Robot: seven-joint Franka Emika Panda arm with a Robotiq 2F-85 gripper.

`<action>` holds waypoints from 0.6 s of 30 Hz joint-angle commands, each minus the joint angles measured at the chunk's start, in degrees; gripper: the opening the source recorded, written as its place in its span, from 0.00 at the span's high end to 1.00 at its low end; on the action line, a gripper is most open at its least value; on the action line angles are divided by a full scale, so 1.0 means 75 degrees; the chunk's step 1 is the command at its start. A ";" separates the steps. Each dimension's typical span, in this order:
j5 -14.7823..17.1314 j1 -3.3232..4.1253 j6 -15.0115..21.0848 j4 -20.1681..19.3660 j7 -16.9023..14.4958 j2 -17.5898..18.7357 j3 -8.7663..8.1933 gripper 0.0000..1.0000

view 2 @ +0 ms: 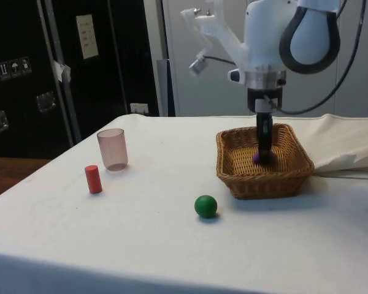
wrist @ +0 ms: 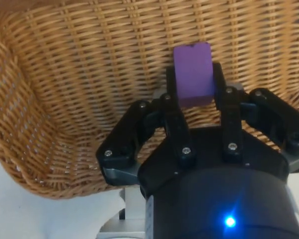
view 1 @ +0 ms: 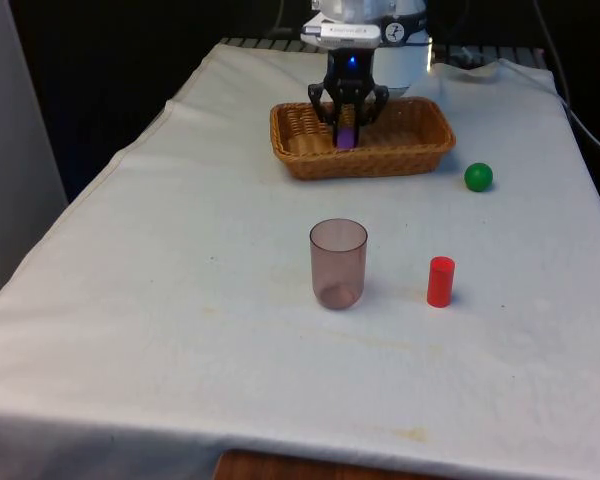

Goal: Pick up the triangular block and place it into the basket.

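Pinching the purple block (wrist: 192, 74) between its fingers, the tool (view 1: 348, 128) hangs inside the basket (view 1: 420, 150), block's long axis lying level over the weave just beneath, so release looks next.

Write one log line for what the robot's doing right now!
gripper: shut on purple block | position: inside basket | release: not yet
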 commanded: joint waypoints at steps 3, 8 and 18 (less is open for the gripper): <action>0.0153 0.0000 0.0076 -0.0076 -0.0061 -0.0046 0.0084 0.66; 0.0084 0.0000 0.0099 -0.0031 -0.0031 0.0038 0.0061 0.66; 0.0015 0.0000 0.0115 0.0023 0.0000 0.0107 0.0031 0.66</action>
